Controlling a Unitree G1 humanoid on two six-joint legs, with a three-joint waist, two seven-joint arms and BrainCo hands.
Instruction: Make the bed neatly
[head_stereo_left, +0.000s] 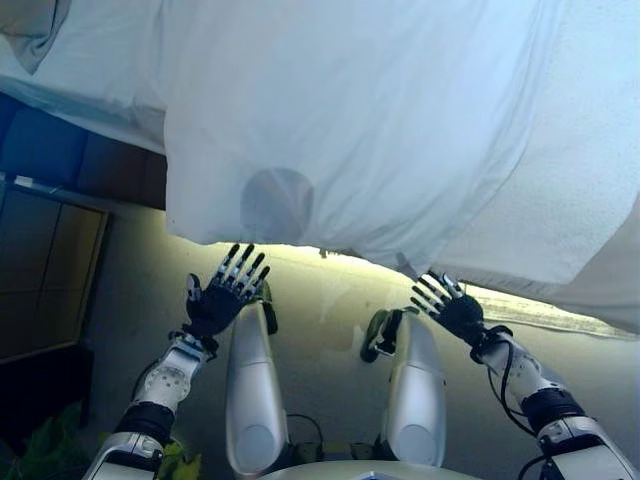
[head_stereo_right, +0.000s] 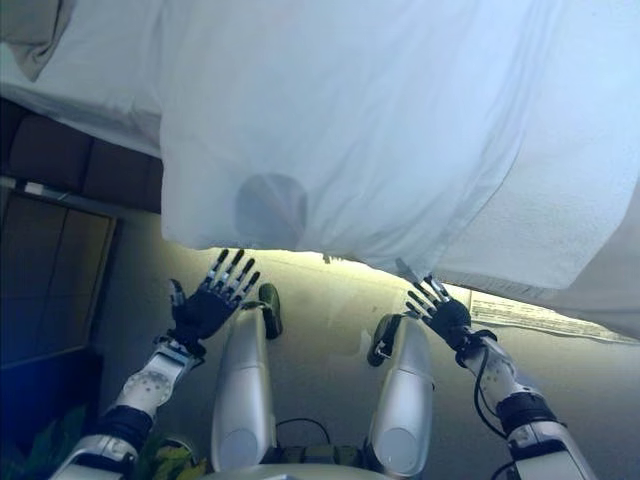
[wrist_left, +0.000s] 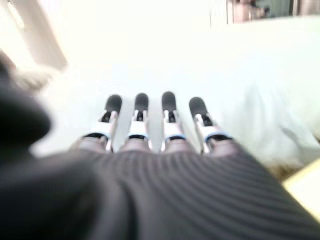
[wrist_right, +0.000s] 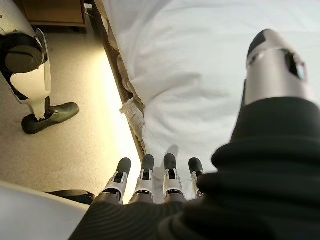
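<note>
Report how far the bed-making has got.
Done: nothing clearly. The white sheet hangs over the bed's edge, creased, its lower hem uneven. In hand: both hands are open and hold nothing; the left hand hovers short of the hem, the right hand reaches just under its corner. Left: grasping the hem, pulling it straight and smoothing the creases.
</note>
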